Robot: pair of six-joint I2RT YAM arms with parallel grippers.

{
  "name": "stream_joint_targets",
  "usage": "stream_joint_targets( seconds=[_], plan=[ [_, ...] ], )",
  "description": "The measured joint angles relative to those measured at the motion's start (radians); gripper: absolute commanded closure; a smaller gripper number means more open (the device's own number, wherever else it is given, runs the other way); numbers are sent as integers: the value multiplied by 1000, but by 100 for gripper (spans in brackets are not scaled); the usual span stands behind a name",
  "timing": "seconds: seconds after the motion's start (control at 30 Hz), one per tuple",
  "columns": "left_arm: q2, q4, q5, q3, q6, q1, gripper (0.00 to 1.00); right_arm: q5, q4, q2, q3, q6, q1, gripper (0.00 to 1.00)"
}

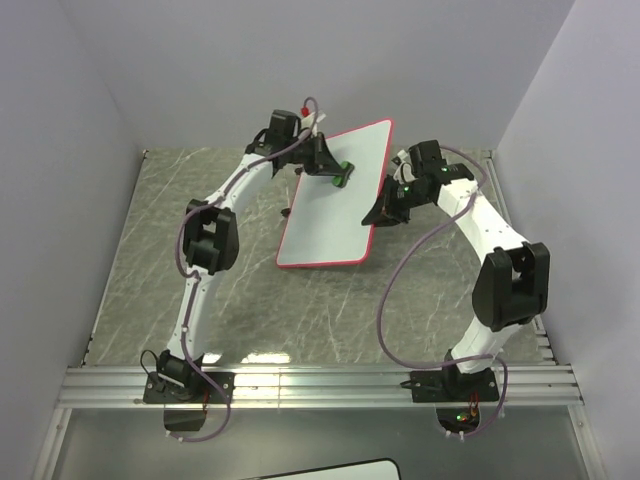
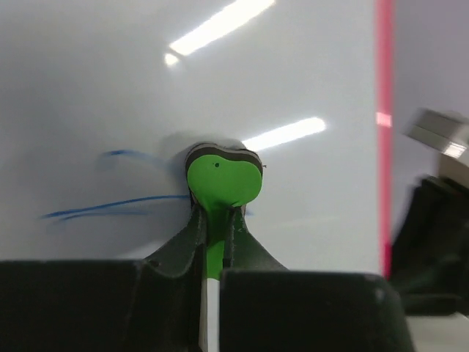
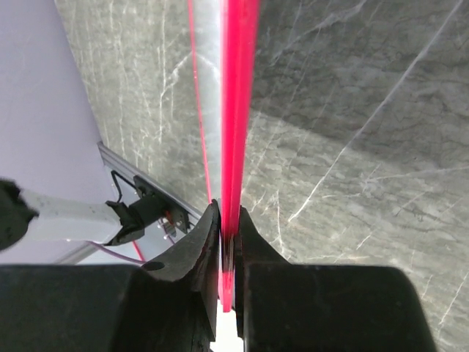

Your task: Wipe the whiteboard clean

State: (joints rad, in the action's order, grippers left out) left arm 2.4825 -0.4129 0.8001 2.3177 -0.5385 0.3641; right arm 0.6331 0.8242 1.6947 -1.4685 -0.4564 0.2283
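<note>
The whiteboard [image 1: 335, 205], a white rectangle with rounded corners and a thin red-pink rim, is tilting up off the grey marbled table, showing faint blue scribbles near its upper left part.

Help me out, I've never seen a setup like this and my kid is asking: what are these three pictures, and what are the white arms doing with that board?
These are two robot arms bolted at the near edge of a marbled grey table. The wide picture comes from a fixed camera above and behind them. The other two come from small cameras on each wrist, looking past the arm's own fingers.

The left gripper is shut on a small green eraser and presses it against the whiteboard, beside some blue pen marks not yet wiped. The right gripper pinches the board's red-pink rim, holding it tilted up off the table. So one arm steadies the board and the other wipes it.
</note>
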Motion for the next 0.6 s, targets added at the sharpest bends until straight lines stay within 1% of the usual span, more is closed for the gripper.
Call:
stream_joint_targets(
  seconds=[0.17, 0.3, 0.4, 0.47, 0.6],
  plan=[
    [-68, 90, 121, -24, -62, 91, 100, 14, 8, 56, -22, 35, 9, 100],
    [-91, 92, 115, -18, -68, 132, 100, 13, -8, 67, -15, 43, 38, 100],
    [-90, 60, 58, -12, -64, 109, 100, 12, -23, 58, 3, 43, 43, 100],
    [-82, 23, -5, -11, -55, 77, 100, 11, -30, 51, 14, 43, 45, 100],
    [-46, -36, -118, 3, -45, -11, 100, 6, -40, 42, 27, 43, 48, 100]
  ],
)
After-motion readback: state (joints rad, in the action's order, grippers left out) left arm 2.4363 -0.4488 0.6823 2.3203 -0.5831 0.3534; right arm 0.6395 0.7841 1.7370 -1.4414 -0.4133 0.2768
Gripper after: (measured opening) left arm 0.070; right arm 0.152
